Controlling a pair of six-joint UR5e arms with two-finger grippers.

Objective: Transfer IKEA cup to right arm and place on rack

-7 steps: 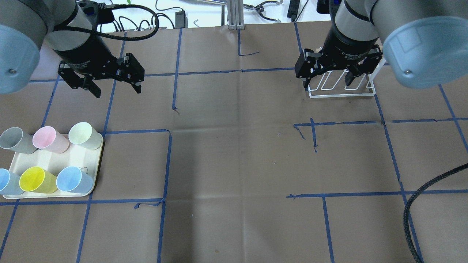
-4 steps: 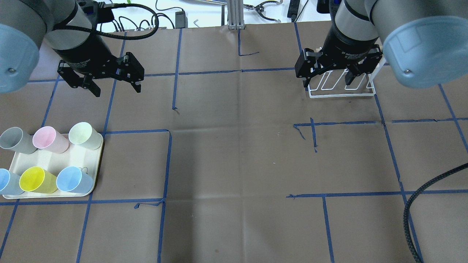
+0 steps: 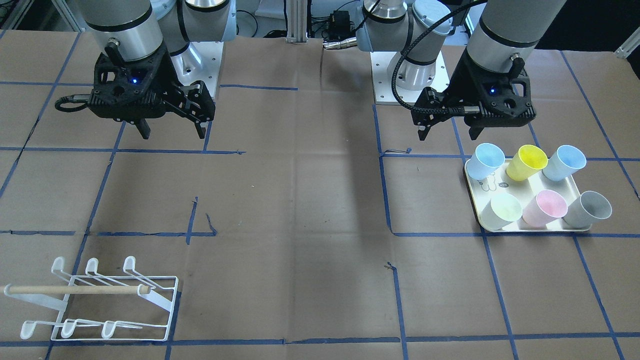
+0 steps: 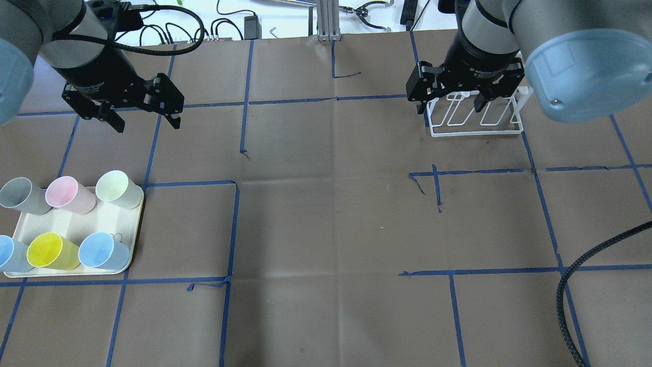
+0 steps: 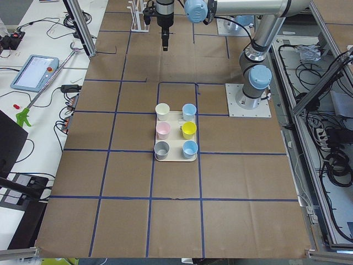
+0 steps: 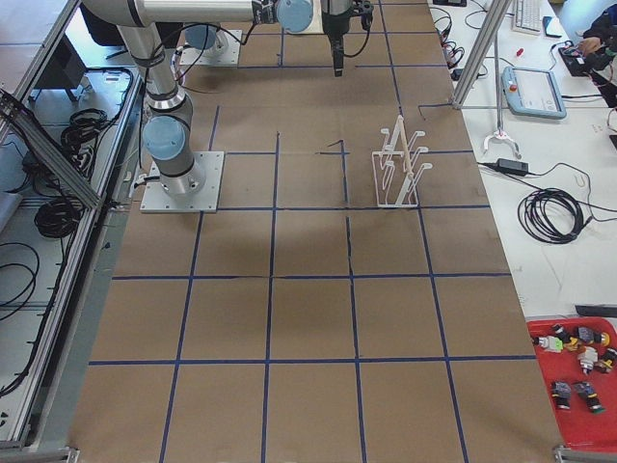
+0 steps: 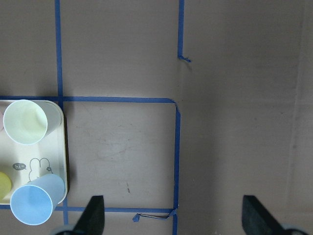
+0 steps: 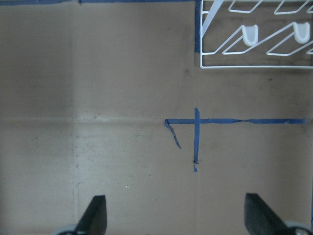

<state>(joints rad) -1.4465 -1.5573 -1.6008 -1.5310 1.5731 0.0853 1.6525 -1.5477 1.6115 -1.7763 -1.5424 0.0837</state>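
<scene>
Several plastic cups stand on a cream tray (image 4: 76,220) at the table's left: grey (image 4: 20,195), pink (image 4: 69,193), pale green (image 4: 117,188), yellow (image 4: 51,251) and blue (image 4: 102,251). My left gripper (image 4: 147,124) hangs open and empty above the table beyond the tray; it also shows in the front view (image 3: 448,135). The white wire rack (image 4: 476,120) with its wooden dowel (image 3: 75,289) stands at the far right. My right gripper (image 4: 451,108) is open and empty, high above the rack's near side, and shows in the front view (image 3: 174,134).
Brown paper with a blue tape grid covers the table (image 4: 331,219). A thick black cable (image 4: 586,285) loops in at the right front. The left wrist view shows the tray corner (image 7: 61,161) with two cups, the right wrist view the rack's edge (image 8: 254,66).
In the overhead view both grippers have shifted only slightly, the left one to the left. Both remain open and empty. The cups have not moved.
</scene>
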